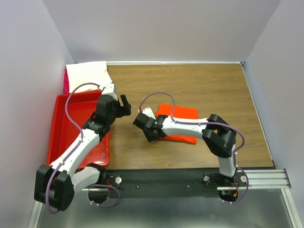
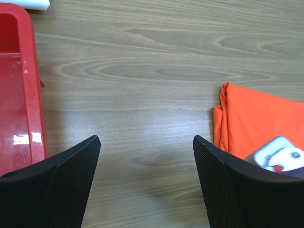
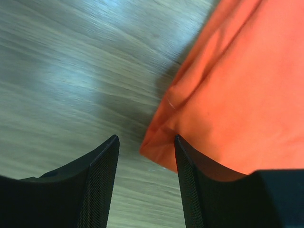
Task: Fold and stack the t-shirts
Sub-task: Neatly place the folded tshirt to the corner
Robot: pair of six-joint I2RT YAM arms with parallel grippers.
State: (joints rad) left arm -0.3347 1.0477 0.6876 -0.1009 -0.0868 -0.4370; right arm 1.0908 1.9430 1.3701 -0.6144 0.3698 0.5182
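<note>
Orange t-shirt point(image 1: 183, 113) lies folded into a flat block near the middle of the top picture, on the wooden surface point(image 1: 190, 83). Its long side runs left to right, and the right end sits a little lower in the frame.

White t-shirt point(image 1: 86, 73) lies folded at the upper left, just behind the red bin point(image 1: 64, 123) and outside it. A thin strip of a pink t-shirt point(image 1: 66, 81) peeks out at its left side. That makes three shirts: one orange, one white, one pink.

One red bin sits at the left of the frame. Its shiny red floor shows, and the left arm reaches across above it.

Left claw point(image 2: 147, 140) is wide open over bare wood, between the bin and the orange shirt, touching neither. Right claw point(image 3: 146, 137) is at the left end of the orange shirt. Its two fingers are partly apart, with the shirt's corner poking into the gap, close to one finger.
</note>
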